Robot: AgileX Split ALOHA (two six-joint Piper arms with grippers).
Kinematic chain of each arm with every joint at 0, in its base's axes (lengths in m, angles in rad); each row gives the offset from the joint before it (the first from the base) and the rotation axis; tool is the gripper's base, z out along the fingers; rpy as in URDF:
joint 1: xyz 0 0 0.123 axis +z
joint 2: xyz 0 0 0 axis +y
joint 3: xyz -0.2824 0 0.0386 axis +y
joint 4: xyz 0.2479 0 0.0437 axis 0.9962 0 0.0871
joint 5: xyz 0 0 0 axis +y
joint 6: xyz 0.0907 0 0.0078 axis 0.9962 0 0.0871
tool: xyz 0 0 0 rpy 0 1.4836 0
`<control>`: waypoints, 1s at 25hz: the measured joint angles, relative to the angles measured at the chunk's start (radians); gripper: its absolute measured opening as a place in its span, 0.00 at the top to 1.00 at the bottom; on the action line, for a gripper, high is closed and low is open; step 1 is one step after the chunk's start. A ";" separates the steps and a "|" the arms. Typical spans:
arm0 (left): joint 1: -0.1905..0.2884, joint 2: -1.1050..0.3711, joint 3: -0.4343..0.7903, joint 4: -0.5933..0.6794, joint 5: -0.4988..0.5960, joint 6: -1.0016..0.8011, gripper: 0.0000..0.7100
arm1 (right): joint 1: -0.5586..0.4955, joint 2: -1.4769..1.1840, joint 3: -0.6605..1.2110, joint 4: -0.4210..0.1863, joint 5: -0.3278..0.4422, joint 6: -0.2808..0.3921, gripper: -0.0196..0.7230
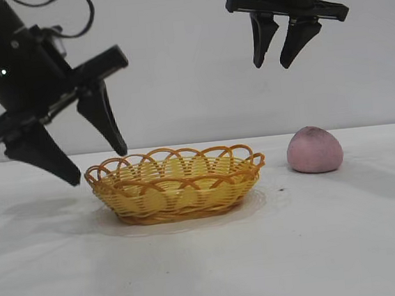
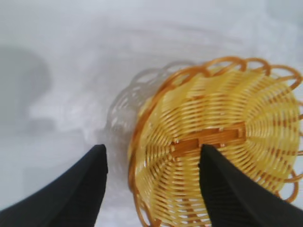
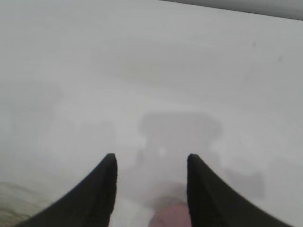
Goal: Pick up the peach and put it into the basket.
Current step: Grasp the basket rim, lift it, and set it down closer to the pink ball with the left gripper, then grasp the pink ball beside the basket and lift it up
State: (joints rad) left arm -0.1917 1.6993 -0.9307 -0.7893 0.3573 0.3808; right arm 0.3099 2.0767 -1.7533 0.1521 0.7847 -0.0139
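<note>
Bright, even light from above falls on the white table (image 1: 209, 273). Soft shadows lie under the basket (image 1: 176, 183). Both wrist views are blurred.

Left gripper (image 2: 152, 151): both black fingers (image 2: 85, 189) in view, spread wide apart, nothing between them but basket edge and table. Wicker basket (image 2: 222, 156): yellow weave, orange-brown looped rim, flat orange-brown strip across its floor, nothing inside. One finger overlaps the basket interior; the other lies outside the rim over the white table (image 2: 71, 85). Basket shadow falls beside the rim.
</note>
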 joint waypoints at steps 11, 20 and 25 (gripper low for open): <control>0.110 0.032 -0.021 0.858 0.091 -0.466 0.46 | 0.000 0.000 0.000 0.016 0.001 0.000 0.60; 0.110 -0.070 -0.060 0.947 0.151 -0.585 0.46 | 0.000 0.000 0.000 0.029 0.034 -0.001 0.60; 0.110 -0.300 -0.010 0.954 0.200 -0.585 0.46 | 0.000 0.000 0.000 0.029 0.047 -0.001 0.60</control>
State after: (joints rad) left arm -0.0814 1.3990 -0.9409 0.1643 0.5570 -0.2046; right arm 0.3099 2.0767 -1.7533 0.1812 0.8321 -0.0152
